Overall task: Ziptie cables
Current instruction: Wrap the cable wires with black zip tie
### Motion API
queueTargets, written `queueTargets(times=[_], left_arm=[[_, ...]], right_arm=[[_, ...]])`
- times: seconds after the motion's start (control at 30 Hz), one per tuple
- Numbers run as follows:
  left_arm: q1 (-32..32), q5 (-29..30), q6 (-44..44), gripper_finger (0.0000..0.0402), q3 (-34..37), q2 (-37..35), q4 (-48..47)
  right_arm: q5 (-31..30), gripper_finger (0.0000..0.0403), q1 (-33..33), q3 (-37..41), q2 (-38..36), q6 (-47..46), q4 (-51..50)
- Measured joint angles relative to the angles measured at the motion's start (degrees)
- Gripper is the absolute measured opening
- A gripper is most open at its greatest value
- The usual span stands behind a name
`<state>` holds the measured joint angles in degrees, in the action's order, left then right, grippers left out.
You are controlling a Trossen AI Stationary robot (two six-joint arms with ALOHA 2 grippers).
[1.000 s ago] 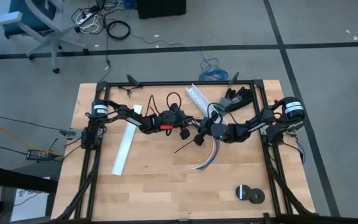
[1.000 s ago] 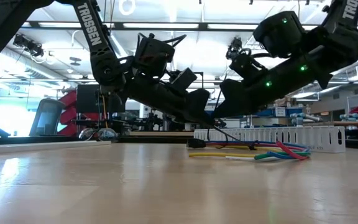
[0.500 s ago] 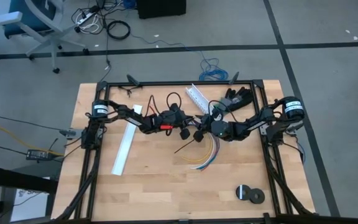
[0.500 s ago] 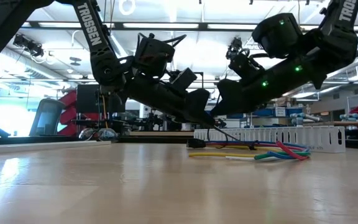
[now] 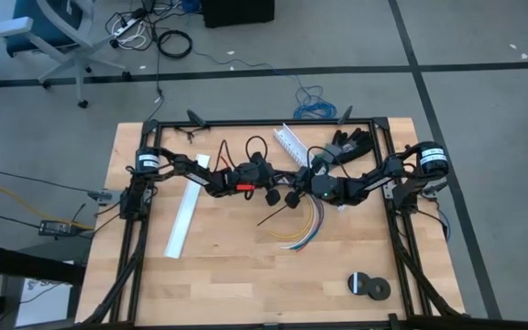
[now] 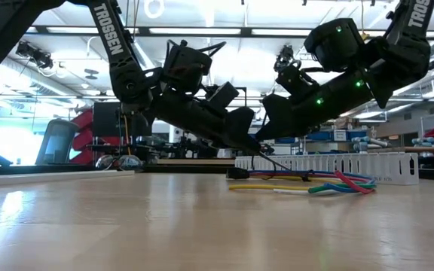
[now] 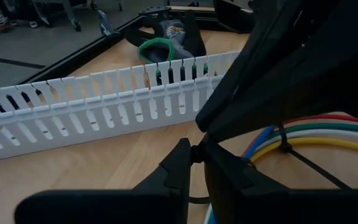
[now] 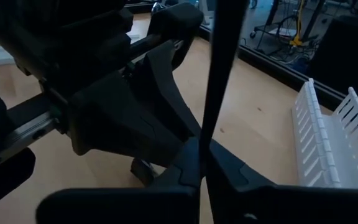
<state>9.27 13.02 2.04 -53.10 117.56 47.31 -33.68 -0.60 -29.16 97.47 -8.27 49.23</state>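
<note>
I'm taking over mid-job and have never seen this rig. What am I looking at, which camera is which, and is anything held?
Two dark robot arms work at a wooden table. One camera looks straight down, one sits at table height, and one rides on each wrist.

On the table lie the coloured cables, a slotted white channel, a flat white strip, a dark glove and tape rolls. A ziptie is looped around the cables.

Both grippers meet over the cables' dark end. The left gripper is not quite shut, but I cannot tell on what. The right gripper is shut on a dark strip, probably a ziptie.
</note>
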Motion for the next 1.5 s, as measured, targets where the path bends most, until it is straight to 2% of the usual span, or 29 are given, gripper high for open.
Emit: queueTargets(times=[0.53,1.0,1.23,1.33,1.43,1.5], left_arm=[[0.0,-0.5,0.2,0.0049,-0.1,-0.1,0.3],[0.0,-1.6,0.2,0.0049,-0.1,-0.2,-0.1],[0.0,-1.7,0.2,0.0049,0.0,-0.1,-0.8],[0.0,-1.7,0.2,0.0049,0.1,0.0,-1.6],[0.0,-1.7,0.2,0.0049,0.1,0.0,-1.9],[0.0,-1.7,0.2,0.0048,0.1,0.0,-2.4]], right_arm=[[-0.2,0.0,0.0,0.0,-0.7,2.7,2.1],[-1.7,0.0,0.1,0.1,-11.3,10.6,-0.4],[-9.5,0.0,3.2,0.0,-16.4,15.2,-3.5],[-16.2,0.0,4.6,0.0,-18.7,17.3,-4.8],[-26.0,0.0,6.7,0.0,-20.4,17.3,-9.1],[-28.6,0.0,8.1,0.0,-20.9,15.4,-13.0]])
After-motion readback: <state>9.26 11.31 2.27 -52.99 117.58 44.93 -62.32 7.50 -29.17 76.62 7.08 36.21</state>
